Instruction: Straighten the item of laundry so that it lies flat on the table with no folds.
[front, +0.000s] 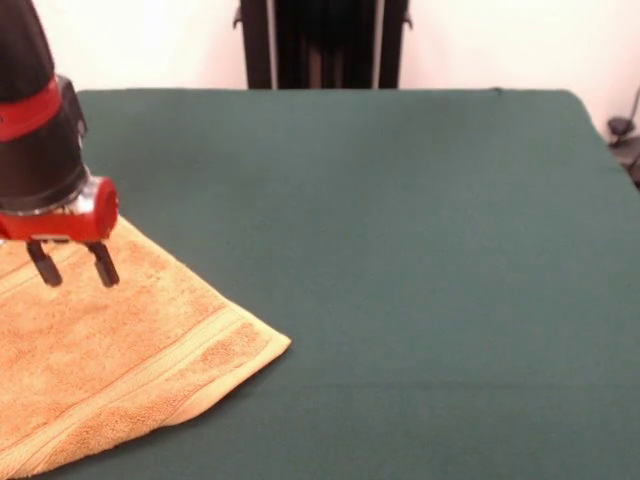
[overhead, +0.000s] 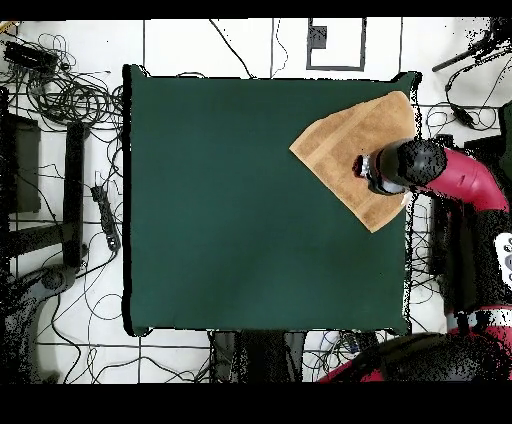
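Orange-tan terry-cloth towel (front: 110, 360) with ribbed border bands lies spread on the dark green cloth counter (front: 400, 250), turned at an angle so one corner points toward the counter's middle. From overhead the towel (overhead: 350, 150) sits at a corner of the counter (overhead: 240, 220), its outer side reaching the counter's edge. No folds show on the part in view, though part of it runs out of the front picture. Above the towel hangs the red and black arm's gripper (front: 73, 264), jaws parted a little and holding nothing, tips apparently just clear of the cloth. Overhead, the gripper (overhead: 364, 167) is over the towel's outer half.
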